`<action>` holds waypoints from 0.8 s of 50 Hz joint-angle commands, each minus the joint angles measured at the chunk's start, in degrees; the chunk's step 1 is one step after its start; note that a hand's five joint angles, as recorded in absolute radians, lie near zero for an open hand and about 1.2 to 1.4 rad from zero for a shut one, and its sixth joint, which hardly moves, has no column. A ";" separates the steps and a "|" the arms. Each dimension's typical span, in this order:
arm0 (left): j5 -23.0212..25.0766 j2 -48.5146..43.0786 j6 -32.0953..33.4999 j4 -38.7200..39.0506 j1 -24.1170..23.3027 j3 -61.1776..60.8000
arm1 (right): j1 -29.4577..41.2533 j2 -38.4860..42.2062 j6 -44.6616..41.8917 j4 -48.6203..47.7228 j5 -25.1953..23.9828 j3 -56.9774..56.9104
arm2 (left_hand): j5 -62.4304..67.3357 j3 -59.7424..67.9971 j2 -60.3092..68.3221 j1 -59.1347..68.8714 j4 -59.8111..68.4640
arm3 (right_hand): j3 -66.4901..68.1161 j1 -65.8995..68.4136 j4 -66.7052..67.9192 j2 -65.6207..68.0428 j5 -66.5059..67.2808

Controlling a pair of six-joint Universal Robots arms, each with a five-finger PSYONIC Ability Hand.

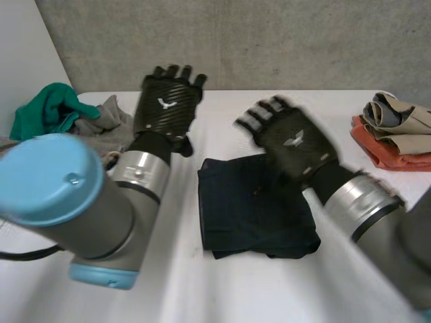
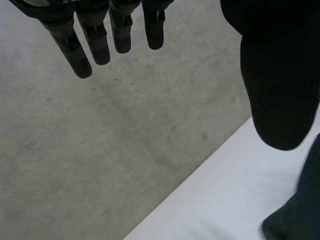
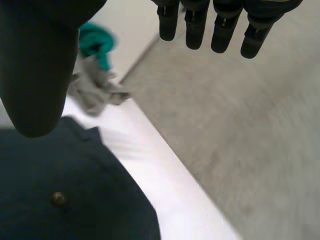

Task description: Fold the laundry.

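A dark navy garment [image 1: 256,205] lies folded in the middle of the white table [image 1: 269,289]; its small button [image 3: 58,198] sits under my right palm in the right wrist view. My right hand [image 1: 291,140] hovers over the garment's far right part, open, with straight fingers [image 3: 220,30] and nothing held. My left hand [image 1: 167,101] is raised to the left of the garment, clear of it, open too, its fingers [image 2: 95,40] straight and pointing at the grey wall. A dark edge of the garment [image 2: 295,215] lies beside the left thumb.
A teal cloth [image 1: 47,111] and a grey cloth [image 1: 104,121] lie heaped at the table's far left. A stack of folded tan and orange clothes [image 1: 394,131] sits at the far right. The grey wall [image 1: 269,40] stands right behind the table.
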 commanded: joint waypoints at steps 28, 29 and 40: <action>-1.92 -25.83 -10.39 -35.55 -5.48 26.59 | -6.65 33.08 -7.24 27.50 5.30 -26.36 | -2.76 -2.02 -1.61 -1.77 -1.75 | -1.86 -3.22 -1.93 -2.33 -2.37; -1.92 -25.48 -10.30 -36.08 -5.48 26.85 | -6.47 32.81 -7.16 27.41 5.57 -26.36 | -2.76 -2.02 -1.61 -1.77 -1.75 | -1.86 -3.22 -1.93 -2.33 -2.37; 0.53 -11.79 -10.65 -36.79 -4.52 26.33 | -6.47 16.48 -6.63 18.02 6.89 -16.97 | -2.76 -2.02 -1.61 -1.77 -1.75 | -1.86 -3.22 -1.93 -2.33 -2.37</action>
